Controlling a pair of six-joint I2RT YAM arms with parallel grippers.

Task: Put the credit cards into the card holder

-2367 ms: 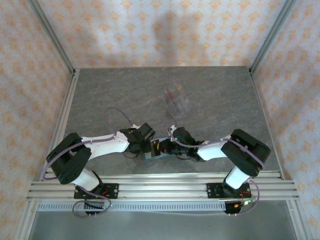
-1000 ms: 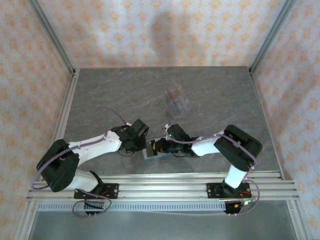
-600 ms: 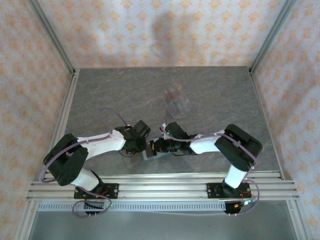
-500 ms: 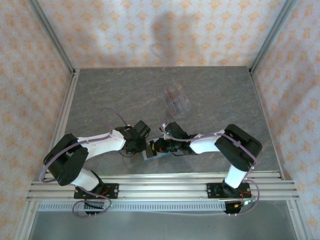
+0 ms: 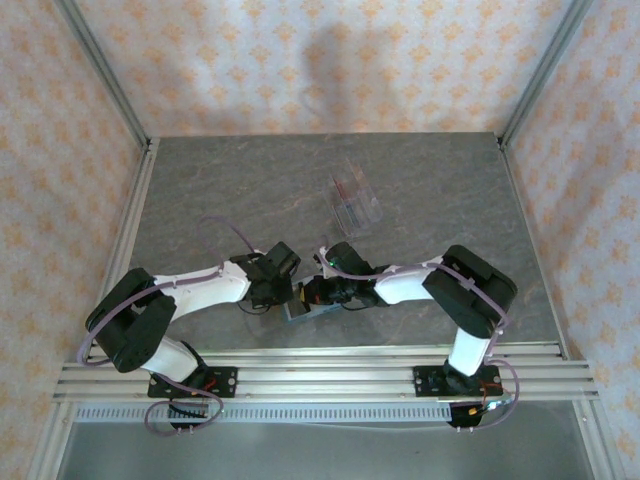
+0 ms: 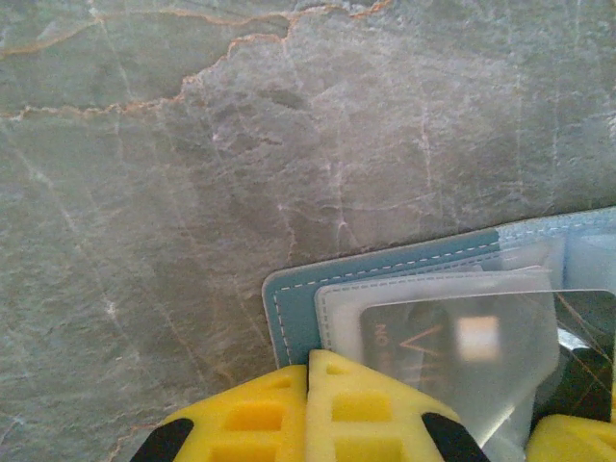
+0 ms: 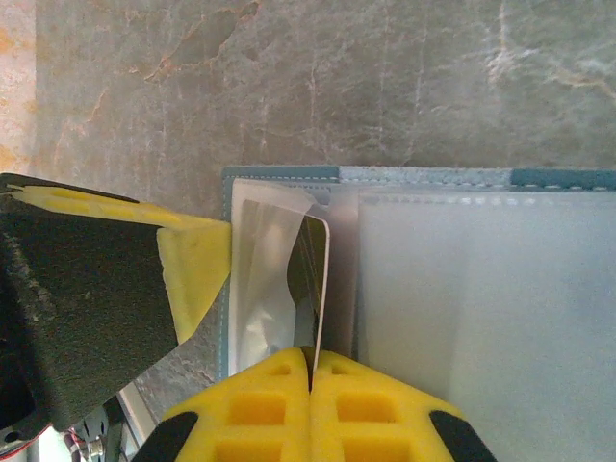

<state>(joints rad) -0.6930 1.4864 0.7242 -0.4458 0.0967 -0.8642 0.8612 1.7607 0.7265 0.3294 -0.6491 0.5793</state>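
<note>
Yellow right gripper [image 7: 311, 361]: its two foam fingers are pressing tight together, pinching the near end of a credit card [image 7: 306, 262].
Credit card: dark-faced with a pale rim, it is standing tilted up on its side. Its long axis is running straight out from the right fingertips, and its rounded far corner is poking in among the clear sleeves.
Left gripper [image 6: 308, 368]: its fingers are clenched with nothing between them, and one fingertip is touching the outer edge of the card holder [image 7: 279, 174], just beside the card.
Card holder: teal, it is lying open and flat with its clear sleeves facing up, sitting between the two grippers near the front of the table [image 5: 230, 190].
Table: its grey, stone-look top is carrying everything.
Clear box [image 5: 355, 200]: it is sitting well apart toward the back, with something red showing inside.
</note>
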